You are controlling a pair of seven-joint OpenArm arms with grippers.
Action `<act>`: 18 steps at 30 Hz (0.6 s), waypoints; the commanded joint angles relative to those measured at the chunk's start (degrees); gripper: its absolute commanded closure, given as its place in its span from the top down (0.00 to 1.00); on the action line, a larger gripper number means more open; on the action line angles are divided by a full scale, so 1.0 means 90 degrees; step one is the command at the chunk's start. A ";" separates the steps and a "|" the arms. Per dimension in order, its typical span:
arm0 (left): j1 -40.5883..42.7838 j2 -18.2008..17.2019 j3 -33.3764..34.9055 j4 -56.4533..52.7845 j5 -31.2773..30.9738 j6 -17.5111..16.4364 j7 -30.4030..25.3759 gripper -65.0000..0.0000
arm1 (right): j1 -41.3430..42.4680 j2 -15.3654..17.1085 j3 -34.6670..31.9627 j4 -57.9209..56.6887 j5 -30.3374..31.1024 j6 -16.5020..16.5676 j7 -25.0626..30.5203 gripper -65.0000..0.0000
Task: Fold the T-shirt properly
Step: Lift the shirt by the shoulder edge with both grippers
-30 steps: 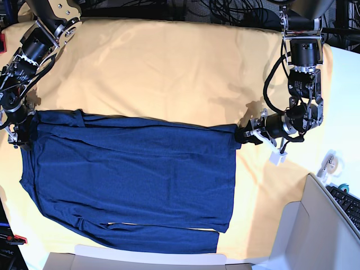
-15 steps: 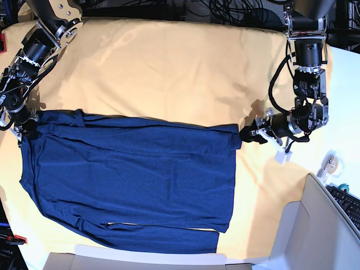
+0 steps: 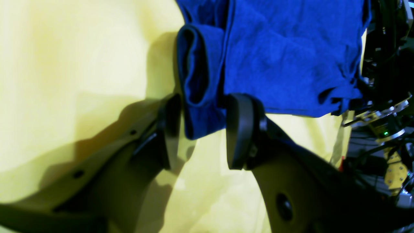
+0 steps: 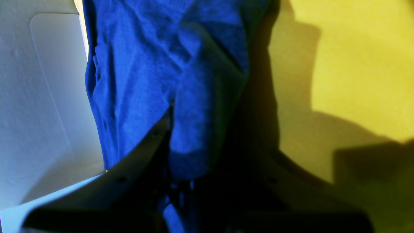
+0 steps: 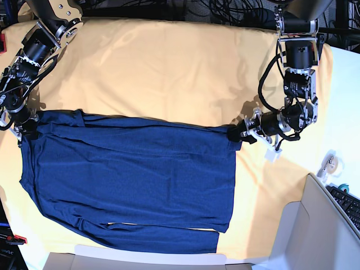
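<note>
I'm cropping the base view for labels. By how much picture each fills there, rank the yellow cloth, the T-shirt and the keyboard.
1. yellow cloth, the largest visible area
2. T-shirt
3. keyboard, only a corner in frame, so its true size is unknown

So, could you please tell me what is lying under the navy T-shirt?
The T-shirt lies on a yellow-orange cloth, which shows past its far and right-hand edges. What lies beneath that cloth is covered. The shirt's folded layers also hide anything between them.
</note>
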 commanded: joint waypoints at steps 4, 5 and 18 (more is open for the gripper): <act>-0.0131 0.0072 0.0028 0.0029 0.0102 0.0025 -0.0130 0.36 | 0.0037 0.0022 -0.0005 0.0032 0.0063 -0.0020 -0.0085 0.02; -0.0209 0.0072 0.0028 0.0029 0.0102 0.0025 -0.0130 0.36 | 0.0037 0.0022 -0.0005 0.0032 0.0063 -0.0020 -0.0085 0.02; -0.0307 0.0307 0.0008 0.0019 0.0111 0.0035 -0.0140 0.36 | 0.0037 0.0022 -0.0005 0.0032 0.0073 -0.0020 -0.0085 0.02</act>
